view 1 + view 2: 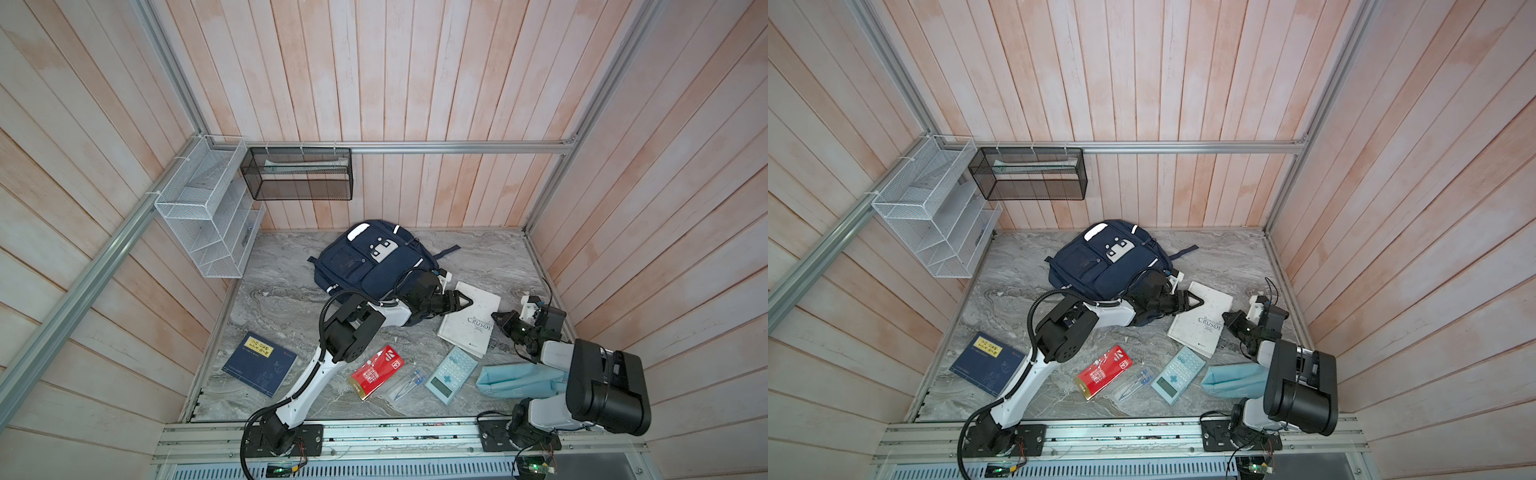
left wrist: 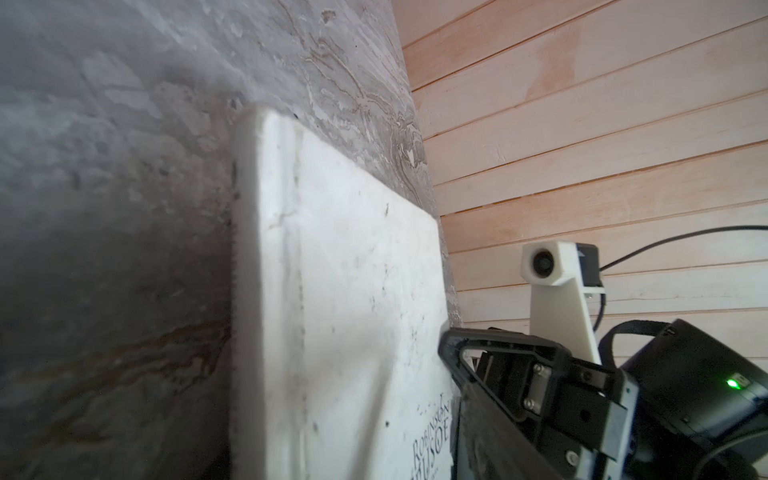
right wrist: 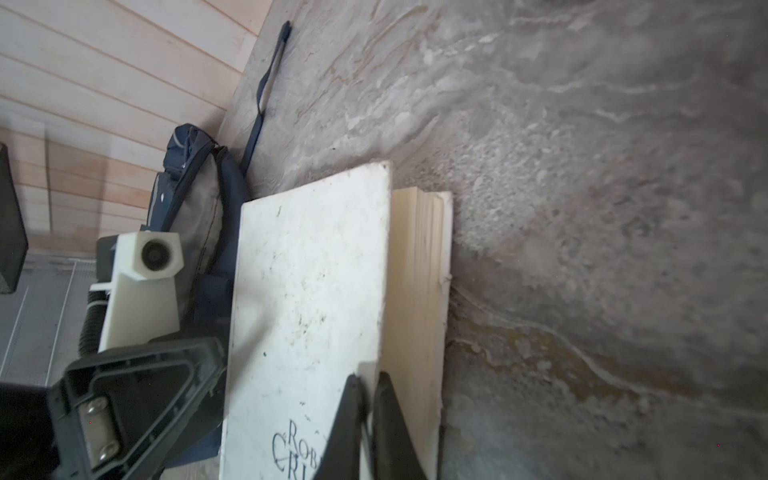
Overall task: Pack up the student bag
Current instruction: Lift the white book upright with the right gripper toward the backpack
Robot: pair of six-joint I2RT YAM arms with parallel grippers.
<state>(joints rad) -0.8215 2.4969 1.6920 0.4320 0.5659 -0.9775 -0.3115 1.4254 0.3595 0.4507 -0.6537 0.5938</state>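
One bag (image 1: 365,262) near bench (image 1: 286,291) rear edge. One white book (image 1: 469,332), one blue book (image 1: 259,363), one calculator (image 1: 451,374), one pouch (image 1: 515,380) in front. Right gripper (image 3: 366,392) pinching white book's cover; left gripper (image 1: 466,301) adjacent, opening unclear.

Student bag (image 1: 353,270): navy cloth, matt. Book (image 3: 307,291): scuffed white paper cover (pages cream). Tabletop (image 1: 291,299): grey marbled stone.

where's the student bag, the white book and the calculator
student bag (image 1: 347,266), in a top view, front pocket
white book (image 1: 467,312), in a top view, cover centre
calculator (image 1: 456,366), in a top view, keypad
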